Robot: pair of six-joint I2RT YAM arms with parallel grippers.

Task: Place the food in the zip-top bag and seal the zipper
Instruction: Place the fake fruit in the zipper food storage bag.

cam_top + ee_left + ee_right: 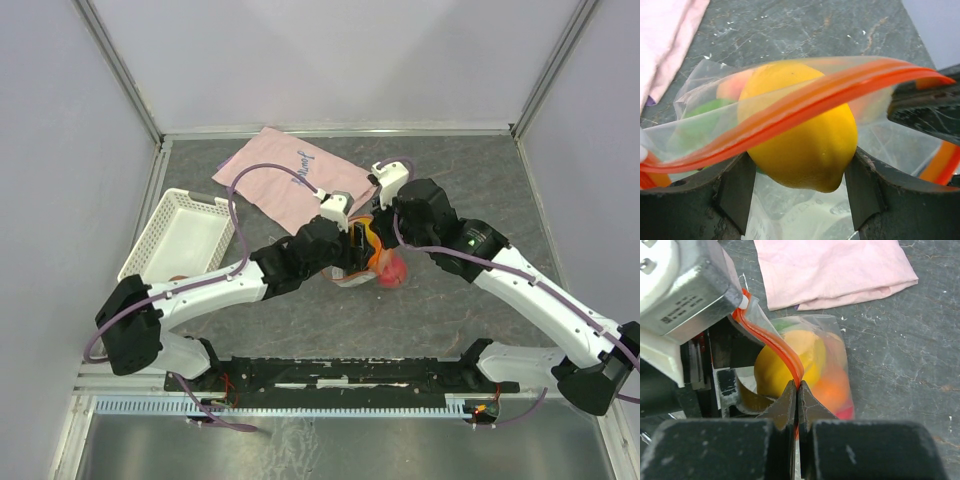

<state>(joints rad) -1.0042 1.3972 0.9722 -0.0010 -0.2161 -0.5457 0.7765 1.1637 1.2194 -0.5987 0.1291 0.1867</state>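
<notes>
As R tool [796, 389] pinches zipper [771, 342], L [799, 167] holds fruit [800, 125].

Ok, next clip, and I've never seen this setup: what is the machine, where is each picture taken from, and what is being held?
Two white robot arms bolted to a dark table. The wide picture looks down from above; the other two come from a camera on each wrist. On the table lie a pink cloth and a white slotted basket. In the middle, the left gripper clasps a yellow lemon-like fruit at the mouth of the clear zip-top bag, which already holds other fruit. The right gripper pinches the bag's red-orange zipper strip.
</notes>
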